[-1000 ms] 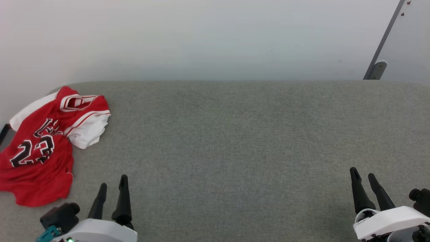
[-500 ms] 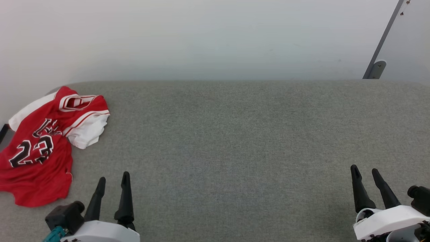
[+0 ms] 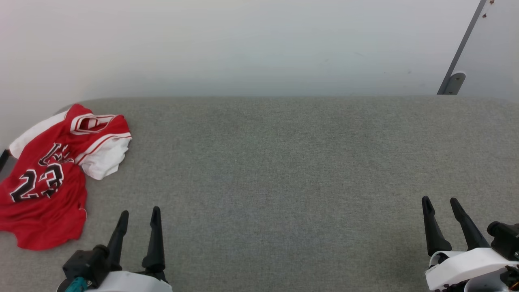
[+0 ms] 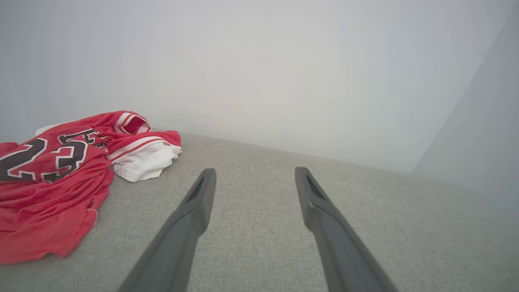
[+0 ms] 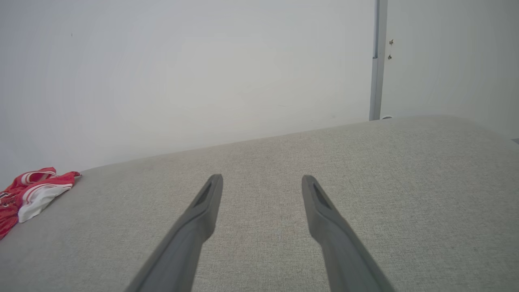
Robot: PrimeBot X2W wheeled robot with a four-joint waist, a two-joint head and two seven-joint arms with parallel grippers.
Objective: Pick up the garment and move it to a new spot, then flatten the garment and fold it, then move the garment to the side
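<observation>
- PrimeBot's left gripper (image 3: 139,211) hangs low over a grey fabric surface (image 3: 259,162), its jaws spread wide with nothing between them.
- Just ahead of it and off to its left lies the garment (image 3: 44,182), near the fingers but not touching them. It is a rumpled red jersey with white short sleeves, striped trim and a black 23. Its hem is nearest the gripper and its collar farthest.
- The lettering above the number is creased over and probably spells a team name, though it cannot be read here.
- The right gripper (image 3: 440,199) is likewise open and empty, well apart to the left gripper's right, with the jersey far off to its own left.
- The jersey looks thin, light and limp. It should sag and drape once lifted, may slip from a shallow pinch, and is in no way fragile.
- The likeliest holds are the bunched white sleeve (image 3: 106,156) ahead of the left gripper, which stands proud of the surface, or the shoulders beside the collar. The hem lies flat and looks harder to get a finger under.
- Beyond both grippers rises a plain white wall (image 3: 259,48).
</observation>
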